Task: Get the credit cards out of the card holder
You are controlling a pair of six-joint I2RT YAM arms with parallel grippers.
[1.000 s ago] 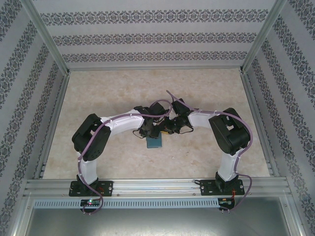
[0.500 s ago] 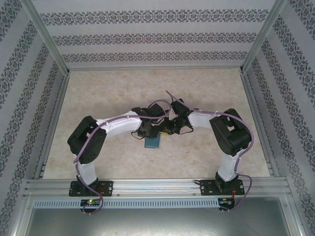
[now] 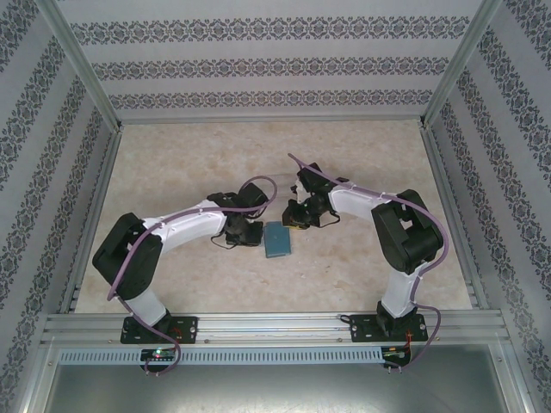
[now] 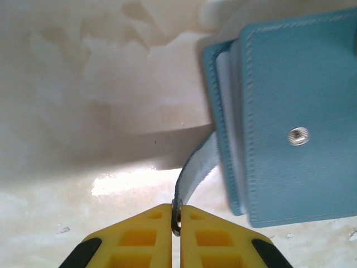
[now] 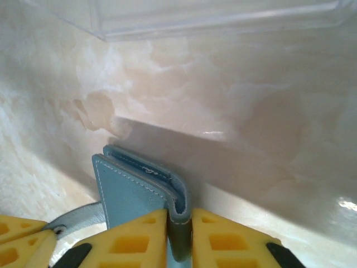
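Left gripper (image 4: 176,215): closed on the metal-tipped end of the closing tab (image 4: 198,163). The strap runs in a slack curve from the yellow fingers up to the case.
Right gripper (image 5: 179,222): clamped across one edge of the card holder (image 3: 277,239), with one finger on each face.
Card holder position: on the surface (image 3: 362,155), between the two grippers near the middle. The wrist views suggest the clamped edge is raised; I cannot tell how far.
Reason for the hold: judged a two-handed opening. The right gripper anchors the body while the left draws the tab off its fastening.
Snap stud (image 4: 298,135): lies bare on the outer face, so the tab appears already unfastened.
Credit cards (image 4: 226,95): a pale layer shows between the blue covers. Judged to be the cards, all inside the holder; the count cannot be told.
Left wrist view: gives the stud, the strap's run and the pale layer. The overhead view resolves none of these.
Right wrist view: gives the stitched edge between the fingers and the tab entering from the lower left.
Overhead view: gives what neither wrist view does, both arms converging on the holder from opposite sides.
Clear plastic piece (image 5: 223,19): lies on the surface beyond the holder, well apart from it and untouched.
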